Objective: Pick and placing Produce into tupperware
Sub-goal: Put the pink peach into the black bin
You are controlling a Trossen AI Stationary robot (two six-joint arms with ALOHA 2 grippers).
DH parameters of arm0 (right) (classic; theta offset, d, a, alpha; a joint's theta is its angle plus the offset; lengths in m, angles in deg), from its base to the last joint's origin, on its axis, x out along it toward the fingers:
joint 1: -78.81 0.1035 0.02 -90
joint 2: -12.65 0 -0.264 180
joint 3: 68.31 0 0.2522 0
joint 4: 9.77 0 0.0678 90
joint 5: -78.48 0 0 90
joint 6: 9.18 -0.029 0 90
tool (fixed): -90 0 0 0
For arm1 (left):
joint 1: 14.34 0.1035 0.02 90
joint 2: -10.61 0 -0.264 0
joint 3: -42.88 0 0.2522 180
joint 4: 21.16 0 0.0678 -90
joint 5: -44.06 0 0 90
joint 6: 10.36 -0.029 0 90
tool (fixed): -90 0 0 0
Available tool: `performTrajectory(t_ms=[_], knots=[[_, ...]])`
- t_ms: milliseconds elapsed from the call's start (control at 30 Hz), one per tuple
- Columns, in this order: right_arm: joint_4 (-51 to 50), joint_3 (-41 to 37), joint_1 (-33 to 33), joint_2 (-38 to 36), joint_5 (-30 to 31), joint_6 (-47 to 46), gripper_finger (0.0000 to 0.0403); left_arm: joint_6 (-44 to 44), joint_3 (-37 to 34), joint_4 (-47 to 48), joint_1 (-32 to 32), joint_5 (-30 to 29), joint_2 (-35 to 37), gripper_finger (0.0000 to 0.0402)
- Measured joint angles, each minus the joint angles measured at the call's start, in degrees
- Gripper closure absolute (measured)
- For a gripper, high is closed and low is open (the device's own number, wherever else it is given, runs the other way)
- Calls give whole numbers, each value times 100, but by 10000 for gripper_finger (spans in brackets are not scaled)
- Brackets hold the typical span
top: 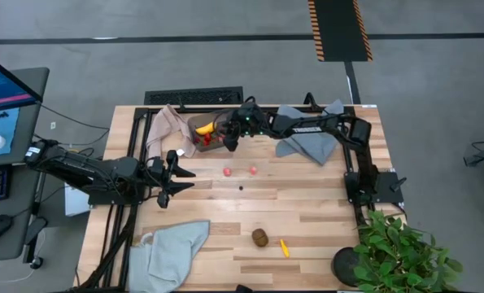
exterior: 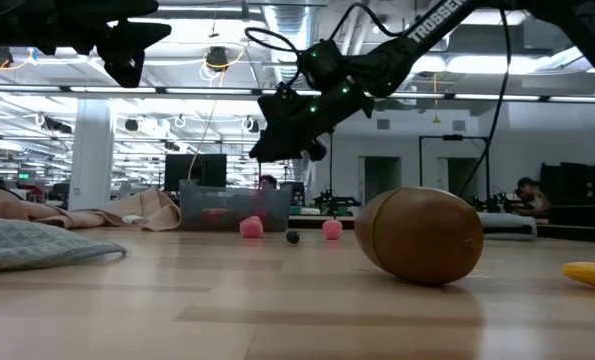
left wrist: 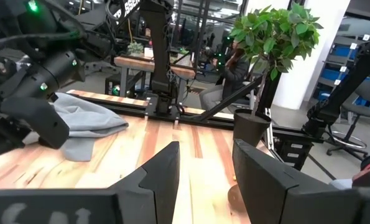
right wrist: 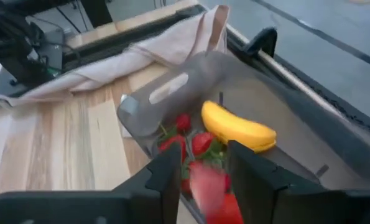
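Right gripper over tub — fingers apart, pink berry between them; left gripper open, idle.

Bright overhead light, blurred wrist close-ups.

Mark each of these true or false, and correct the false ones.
1. The banana lies inside the tupperware. True.
2. The kiwi is in the tupperware. False: it lies on the table, near the front edge.
3. The right gripper hangs over the tupperware. True.
4. The left gripper holds a strawberry. False: its jaws are open and empty.
5. Two pink berries lie on the bare table. True.
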Motion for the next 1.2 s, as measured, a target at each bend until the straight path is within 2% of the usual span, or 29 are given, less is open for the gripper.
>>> performTrajectory(t_ms=[267,400,767,1200], knots=[[-54,0,7,-13,23,4,189,0,0,0,0,0,1,262],[-308,-11,53,-147,15,17,174,0,0,26,0,0,1,262],[-1787,-7,455,-987,-4,311,183,-23,2,94,-4,-71,-1,262],[-3356,-79,1064,-1046,295,133,191,-24,0,120,-2,-177,-1,262]])
